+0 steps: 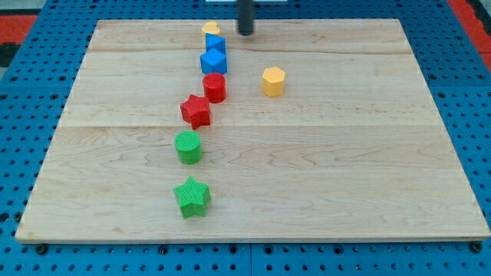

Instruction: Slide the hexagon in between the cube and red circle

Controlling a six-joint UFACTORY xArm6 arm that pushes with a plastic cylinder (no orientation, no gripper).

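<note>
Hexagon (pixel 273 80) right of circle (pixel 215 87); cube (pixel 214 61) just above circle

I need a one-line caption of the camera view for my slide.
My tip near the board's top edge, yellow hexagon right of blue cube and red circle.

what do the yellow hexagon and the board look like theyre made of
Yellow hexagon: probably matte plastic, possibly 3D-printed; flat uniform colour, no gloss, faint ridging like the other blocks. Board: pale wood, seemingly unvarnished; visible grain and plank seams running across.

Hexagon (pixel 273 80) yellow; cube (pixel 214 60) blue; circle (pixel 215 87) and star (pixel 196 111) red; board (pixel 345 153) pale wood.
</note>
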